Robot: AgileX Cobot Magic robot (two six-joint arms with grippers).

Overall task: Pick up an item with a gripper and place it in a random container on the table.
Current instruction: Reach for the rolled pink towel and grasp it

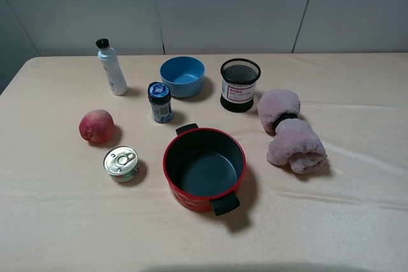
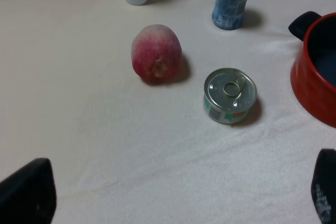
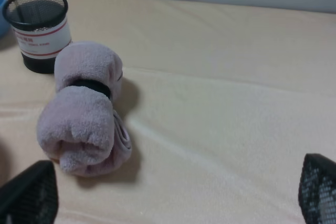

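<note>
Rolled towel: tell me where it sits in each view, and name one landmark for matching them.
Exterior high: the rolled towel lies on the right, to the right of the red pot and next to the black mesh pen cup.
Left wrist: not in it.
Right wrist: the towel lies near the camera, with the pen cup behind it.
Shared landmark: the pen cup, at the towel's far end.

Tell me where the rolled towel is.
In the exterior high view the rolled towel lies on the right side of the table, right of the red pot and just beside the black mesh pen cup.
</note>
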